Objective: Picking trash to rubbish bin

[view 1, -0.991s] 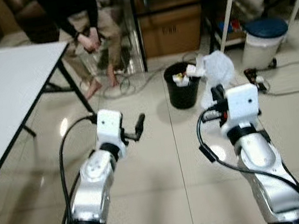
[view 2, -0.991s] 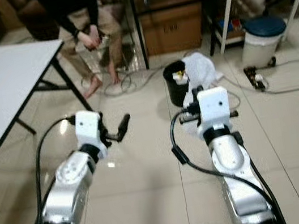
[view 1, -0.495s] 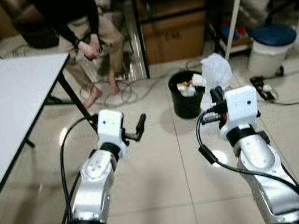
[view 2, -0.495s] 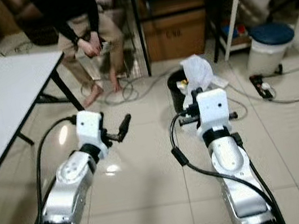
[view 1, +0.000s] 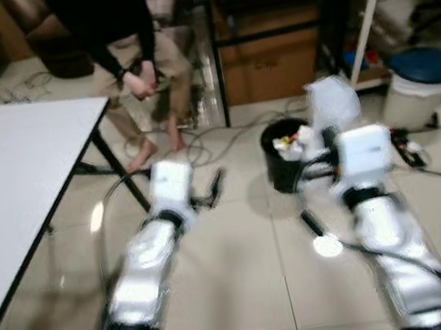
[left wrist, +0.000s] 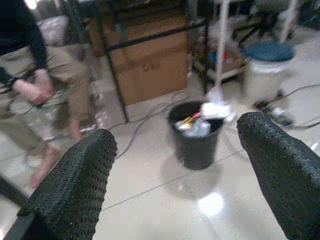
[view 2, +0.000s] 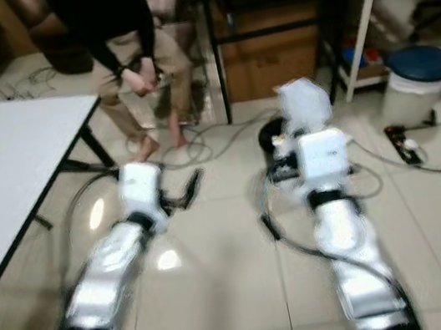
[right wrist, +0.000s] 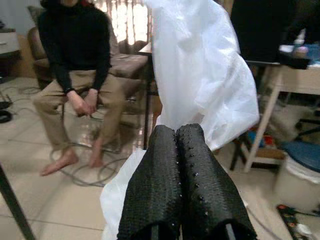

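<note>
The right gripper's (right wrist: 182,150) fingers (right wrist: 155,185) were clenched together with a white plastic bag (right wrist: 200,75) pinched between them, the thin film billowing up and out past the tips. That bag looked like the trash in question. In the head views it hung at the front of the right arm, just beside and partly in front of the black rubbish bin (view 1: 285,158) on the tiled floor (view 1: 240,280). I'd guess it was held high and out front so it wouldn't drag and could be lowered straight into the bin.

The left gripper (left wrist: 175,165) had its fingers (left wrist: 75,185) spread wide apart with nothing between them. It pointed forward over the floor, and through the gap you could see the bin, already stuffed with white wrappers and scraps up to the rim. Looked to me like that arm was just along for the ride.

The head views were blurry, so probably walking. A white counter (view 1: 12,183) sat off to the robot's left, well apart from the bin. A person (view 2: 119,38) sat on a chair beyond it, hands together. A white pedal bin with a blue lid (view 1: 419,85) stood to the right, near a power strip (view 2: 409,152) and cables.
</note>
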`<state>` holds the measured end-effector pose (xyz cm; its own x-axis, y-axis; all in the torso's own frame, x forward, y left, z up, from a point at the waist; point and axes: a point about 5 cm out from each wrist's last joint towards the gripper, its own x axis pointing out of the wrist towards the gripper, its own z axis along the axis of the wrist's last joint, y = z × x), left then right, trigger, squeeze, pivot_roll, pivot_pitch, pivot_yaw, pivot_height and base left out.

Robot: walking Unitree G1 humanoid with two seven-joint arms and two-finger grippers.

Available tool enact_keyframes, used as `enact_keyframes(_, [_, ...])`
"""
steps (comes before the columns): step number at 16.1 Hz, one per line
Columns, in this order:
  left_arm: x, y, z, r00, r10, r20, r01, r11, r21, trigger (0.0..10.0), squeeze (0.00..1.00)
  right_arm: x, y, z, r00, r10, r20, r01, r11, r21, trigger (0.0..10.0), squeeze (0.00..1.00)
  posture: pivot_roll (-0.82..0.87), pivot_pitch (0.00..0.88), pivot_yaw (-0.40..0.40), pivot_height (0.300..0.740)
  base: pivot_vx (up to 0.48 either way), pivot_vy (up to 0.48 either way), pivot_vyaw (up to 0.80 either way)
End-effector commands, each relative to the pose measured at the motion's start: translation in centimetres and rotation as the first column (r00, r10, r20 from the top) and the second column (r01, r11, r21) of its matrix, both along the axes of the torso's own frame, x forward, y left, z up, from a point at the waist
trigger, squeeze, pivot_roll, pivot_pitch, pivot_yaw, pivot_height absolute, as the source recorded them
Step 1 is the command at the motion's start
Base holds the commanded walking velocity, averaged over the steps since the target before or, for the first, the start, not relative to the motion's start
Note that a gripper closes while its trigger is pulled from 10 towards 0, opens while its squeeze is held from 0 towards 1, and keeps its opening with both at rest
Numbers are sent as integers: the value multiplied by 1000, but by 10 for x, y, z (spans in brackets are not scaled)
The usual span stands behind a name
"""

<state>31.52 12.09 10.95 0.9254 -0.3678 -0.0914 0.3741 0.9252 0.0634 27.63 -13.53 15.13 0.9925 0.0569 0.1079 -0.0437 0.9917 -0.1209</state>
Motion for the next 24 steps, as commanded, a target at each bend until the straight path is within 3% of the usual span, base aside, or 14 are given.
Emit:
enact_keyframes(1, [1, -6, 3, 1000, -15, 11, 15, 1000, -1, 10000, 0, 1, -7, 1, 1000, -18, -4, 18, 1000, -2, 0, 0, -78, 109, 78, 740, 480, 0, -731])
enact_keyframes(9, [0, -5, 2, 1000, -11, 6, 11, 1000, 3, 10000, 0, 1, -6, -1, 1000, -16, -10, 16, 1000, -3, 0, 0, -77, 111, 78, 740, 431, 0, -754])
enact_keyframes(18, [0, -5, 1, 1000, -8, 2, 8, 1000, 9, 10000, 0, 2, -2, 1, 1000, 6, 6, -6, 1000, -30, 0, 0, -74, 113, 79, 740, 410, 0, 0])
enact_keyframes(24, [0, -5, 0, 1000, -11, 1, 11, 1000, 11, 10000, 0, 1, 0, 0, 1000, 7, 5, -7, 1000, -31, 0, 0, -77, 116, 82, 740, 399, 0, 502])
